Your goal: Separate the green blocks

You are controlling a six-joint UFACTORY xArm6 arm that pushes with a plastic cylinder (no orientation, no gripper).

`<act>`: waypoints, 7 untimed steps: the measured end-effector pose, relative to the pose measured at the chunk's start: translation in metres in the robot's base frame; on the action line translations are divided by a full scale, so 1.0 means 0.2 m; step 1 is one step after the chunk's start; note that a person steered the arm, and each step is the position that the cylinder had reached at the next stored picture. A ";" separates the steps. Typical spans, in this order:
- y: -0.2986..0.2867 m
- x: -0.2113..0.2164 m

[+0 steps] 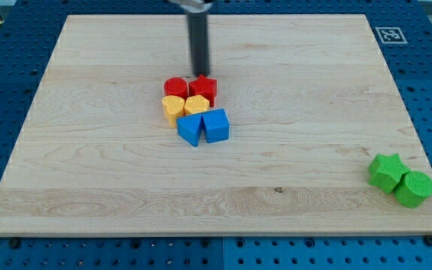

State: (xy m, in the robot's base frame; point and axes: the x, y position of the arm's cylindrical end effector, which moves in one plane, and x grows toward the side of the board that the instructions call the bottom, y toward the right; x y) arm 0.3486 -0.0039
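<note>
Two green blocks sit touching at the view's bottom right, near the board's edge: a green star (386,171) and a green cylinder (414,188) just right and below it. My tip (199,72) is far from them, near the view's top centre, right above a red star (204,88) and almost touching it. The rod rises from there out of the view's top.
A tight cluster lies under the tip: a red cylinder (175,88), the red star, a yellow heart (173,107), a yellow hexagon-like block (197,105), a blue block (190,129) and a blue cube (216,125). The wooden board (88,172) lies on a blue pegboard; a marker tag (389,34) sits at top right.
</note>
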 end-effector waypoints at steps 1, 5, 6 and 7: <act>0.40 0.15; 1.51 0.96; 1.41 0.97; 1.22 0.94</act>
State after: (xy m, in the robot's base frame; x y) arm 0.5369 0.2398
